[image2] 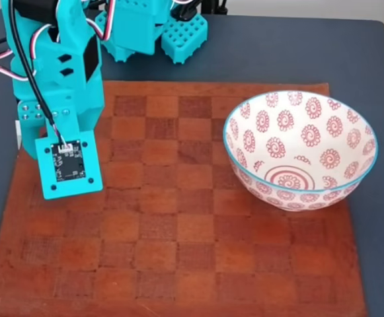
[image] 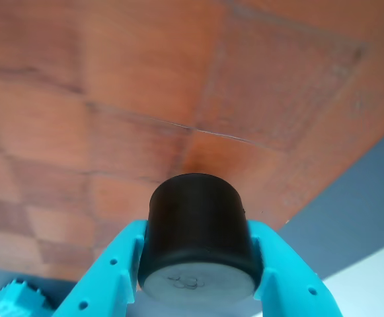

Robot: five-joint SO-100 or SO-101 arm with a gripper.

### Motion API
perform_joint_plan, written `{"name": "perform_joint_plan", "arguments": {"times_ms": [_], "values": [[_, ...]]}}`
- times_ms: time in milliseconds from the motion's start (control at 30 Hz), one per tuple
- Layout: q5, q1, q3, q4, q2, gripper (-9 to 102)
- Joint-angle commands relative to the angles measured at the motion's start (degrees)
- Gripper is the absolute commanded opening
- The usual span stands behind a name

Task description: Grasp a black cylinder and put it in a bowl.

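1. A reddish-brown leather checkerboard mat (image2: pixel 178 231) lies on a dark blue-grey table (image2: pixel 297 53).
2. The white bowl (image2: pixel 302 150), with red spiral flowers and a turquoise rim, stands on the mat's right side in the fixed view; nothing lies inside it.
3. In the wrist view, the turquoise gripper (image: pixel 198 264) pinches the black cylinder (image: pixel 197 231) between both fingers, lifted above the mat.
4. The turquoise arm (image2: pixel 59 99) hangs over the mat's left side, well apart from the bowl.
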Motion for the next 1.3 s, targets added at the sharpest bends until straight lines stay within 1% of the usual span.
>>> {"name": "perform_joint_plan", "arguments": {"times_ms": [0,67,200,567,933,1100,1267], "values": [[1.76,-1.49,-5.62,4.75,7.29,14],[2.29,-2.81,-8.09,8.09,9.05,14],[2.90,-7.47,-8.79,8.70,12.66,14],[19.42,-26.02,-9.14,8.79,20.04,14],[35.24,-40.87,-9.49,8.61,22.68,14],[41.04,-46.67,-9.49,5.71,22.50,14],[41.40,-49.92,-9.14,-0.70,22.24,14]]}}
